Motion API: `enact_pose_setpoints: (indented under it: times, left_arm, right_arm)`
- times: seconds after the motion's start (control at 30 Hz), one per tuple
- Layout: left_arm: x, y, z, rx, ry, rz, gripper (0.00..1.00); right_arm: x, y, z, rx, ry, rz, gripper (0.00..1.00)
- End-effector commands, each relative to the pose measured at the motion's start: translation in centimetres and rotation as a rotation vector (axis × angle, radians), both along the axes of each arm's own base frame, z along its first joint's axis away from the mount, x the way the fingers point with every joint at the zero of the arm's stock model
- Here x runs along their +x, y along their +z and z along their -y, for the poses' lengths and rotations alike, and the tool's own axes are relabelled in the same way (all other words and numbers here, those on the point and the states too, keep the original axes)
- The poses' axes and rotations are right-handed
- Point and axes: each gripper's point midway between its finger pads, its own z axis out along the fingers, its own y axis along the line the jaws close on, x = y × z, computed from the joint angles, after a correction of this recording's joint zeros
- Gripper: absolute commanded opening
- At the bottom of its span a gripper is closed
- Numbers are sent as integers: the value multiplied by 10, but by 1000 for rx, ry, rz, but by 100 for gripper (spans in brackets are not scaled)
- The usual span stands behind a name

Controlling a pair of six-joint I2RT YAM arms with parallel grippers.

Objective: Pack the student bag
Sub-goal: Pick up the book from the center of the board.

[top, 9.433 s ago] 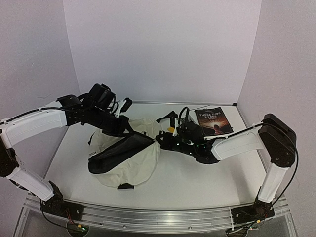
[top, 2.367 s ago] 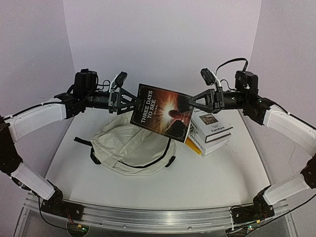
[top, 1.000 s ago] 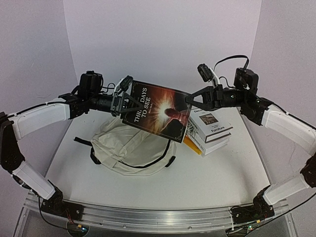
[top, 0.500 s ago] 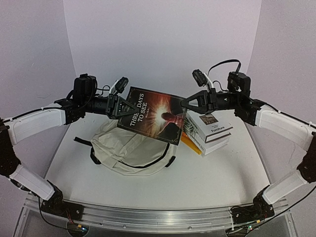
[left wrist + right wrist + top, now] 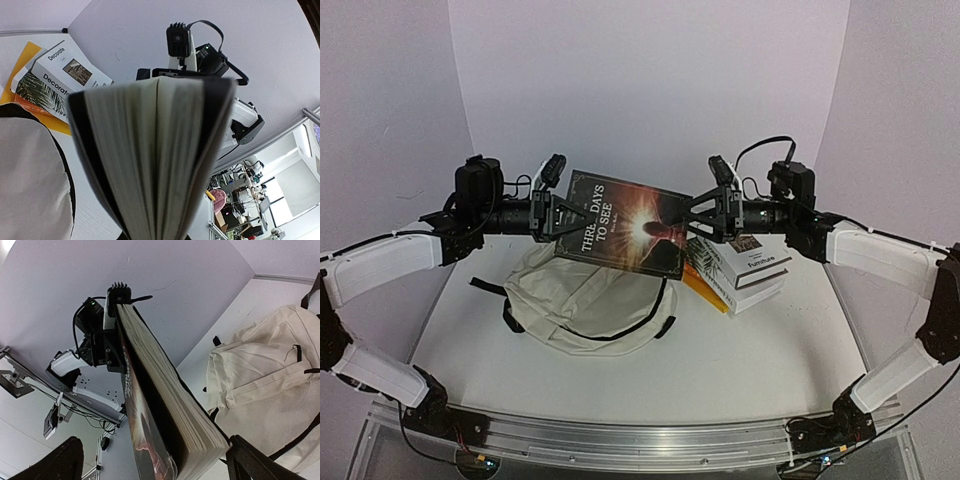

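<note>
Book [image 5: 628, 222] is held aloft, face toward the top camera. It is pinched at its left edge by left gripper [image 5: 558, 213]; right gripper is open around its right edge.

Student bag [image 5: 585, 300] is laid flat on table [image 5: 750, 350], beneath the book and just left of stack of books [image 5: 740, 270]. Its long axis is judged to run left–right, skewed toward the near right. The black zipper line curves along the near-right side and straps trail at the left. The mouth appears collapsed; whether it is unzipped cannot be told.

Risks:
- If the arms are moved unevenly, the book may be twisted out of the left pinch and dropped.
- If it is lowered now, it would likely be set on the fabric, not inside.
</note>
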Motion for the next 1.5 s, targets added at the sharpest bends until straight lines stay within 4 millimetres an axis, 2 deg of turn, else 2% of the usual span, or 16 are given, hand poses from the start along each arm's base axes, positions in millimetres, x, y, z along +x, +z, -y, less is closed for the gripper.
enact_pose_setpoints:
  times: [0.0,0.13,0.23,0.37,0.67,0.7,0.77,0.83,0.9,0.97,1.07,1.13,1.2,1.27,1.4,1.47]
  left_arm:
    - [-7,62,-9,-140,33,170,0]
    - [-7,62,-8,-140,25,166,0]
    - [-6,55,-6,-126,13,143,0]
    - [-4,47,-3,-115,6,118,0]
    - [9,26,2,-78,33,72,0]
    - [12,21,2,-62,43,63,0]
    - [25,6,3,-6,93,57,9]
    - [40,-19,1,94,166,21,36]
    - [56,-49,-5,208,254,-28,67]
    - [63,-70,-6,301,304,-59,78]
    - [65,-89,3,417,347,-40,85]
    - [65,-99,11,479,363,-29,87]
    - [64,-111,22,531,368,-27,89]
    - [63,-124,36,580,361,-24,92]
    - [54,-146,75,655,316,-3,98]
    - [51,-153,95,690,299,14,99]
  right_arm:
    - [-7,-3,-10,22,1,21,98]
    - [-17,0,-18,79,42,2,98]
    - [-23,15,-21,147,67,5,88]
    - [-29,35,-25,230,100,13,64]
    - [-31,47,-26,300,93,-5,4]
    - [-28,48,-25,306,72,-6,1]
    - [-21,51,-21,321,14,1,0]
    - [-8,52,-13,322,-66,2,0]
    - [14,44,3,299,-192,-6,0]
    - [38,29,18,214,-333,-21,0]
    - [66,14,47,36,-575,26,0]
    - [76,10,70,-57,-720,38,0]
    - [78,12,91,-112,-826,52,0]
    - [75,24,112,-128,-916,90,0]
    - [68,28,139,-168,-1025,119,0]
    - [66,26,146,-180,-1049,120,0]
